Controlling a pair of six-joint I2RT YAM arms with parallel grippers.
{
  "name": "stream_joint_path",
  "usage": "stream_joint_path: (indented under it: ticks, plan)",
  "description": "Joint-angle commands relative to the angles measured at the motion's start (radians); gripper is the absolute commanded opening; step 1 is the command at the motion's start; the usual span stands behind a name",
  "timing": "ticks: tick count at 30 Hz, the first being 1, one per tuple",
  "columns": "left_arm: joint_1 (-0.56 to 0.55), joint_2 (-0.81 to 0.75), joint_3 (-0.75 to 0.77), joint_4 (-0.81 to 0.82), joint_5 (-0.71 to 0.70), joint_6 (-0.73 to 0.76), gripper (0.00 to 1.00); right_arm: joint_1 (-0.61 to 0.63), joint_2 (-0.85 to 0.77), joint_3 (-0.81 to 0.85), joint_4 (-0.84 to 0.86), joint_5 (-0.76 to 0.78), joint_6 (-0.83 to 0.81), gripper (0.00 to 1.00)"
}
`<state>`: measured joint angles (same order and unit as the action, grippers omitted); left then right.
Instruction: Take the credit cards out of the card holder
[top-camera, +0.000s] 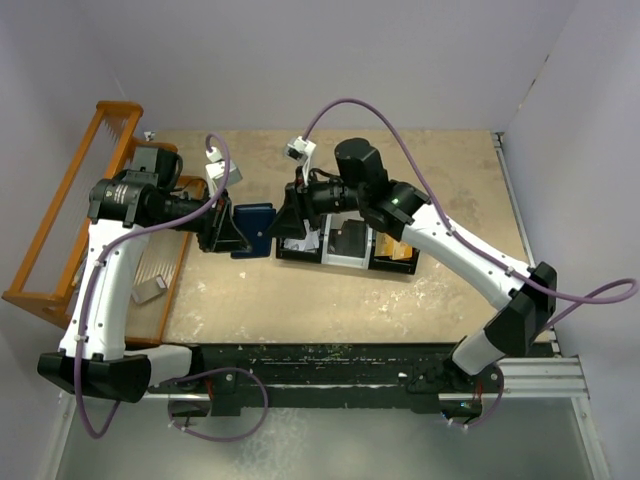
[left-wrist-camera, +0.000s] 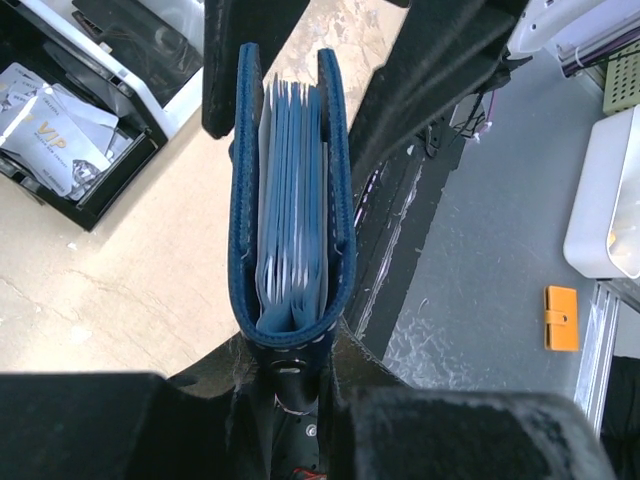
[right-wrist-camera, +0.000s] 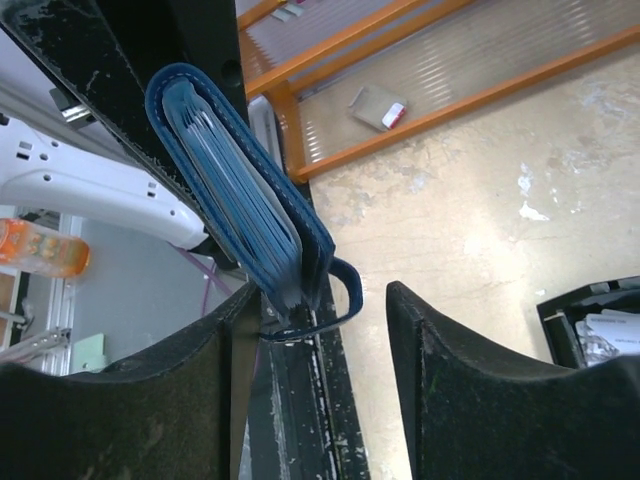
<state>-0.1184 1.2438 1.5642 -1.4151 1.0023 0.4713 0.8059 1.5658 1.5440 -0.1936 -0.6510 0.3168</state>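
**Navy card holder clamped in my left gripper, right gripper spread around it**

My left gripper is clenched on the folded spine of the card holder and holds it off the table, with the open edge pointing straight at my right gripper. Pale blue pockets show between the covers. My right gripper is released. Its fingers stand on either side of the holder's open end, one just beside a cover and the other apart from it. A black tray holding a silver card lies on the table below my right gripper.
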Motion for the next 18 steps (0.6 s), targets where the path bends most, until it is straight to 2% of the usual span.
stream_joint_path:
  ticks: [1, 9, 15, 18]
  plan:
    - [0.002, 0.0, 0.051, -0.024, 0.071, 0.049, 0.0, -0.022, -0.042, 0.011, -0.036, -0.018, -0.053, 0.52]
    - [0.001, 0.006, 0.07, -0.05, 0.099, 0.065, 0.0, -0.022, -0.069, -0.025, -0.017, -0.077, -0.075, 0.41]
    - [0.0, 0.013, 0.085, -0.09, 0.117, 0.095, 0.0, -0.022, -0.077, -0.05, -0.005, -0.13, -0.062, 0.15]
    - [0.0, 0.012, 0.089, -0.099, 0.12, 0.105, 0.0, -0.022, -0.077, -0.048, -0.004, -0.129, -0.052, 0.06]
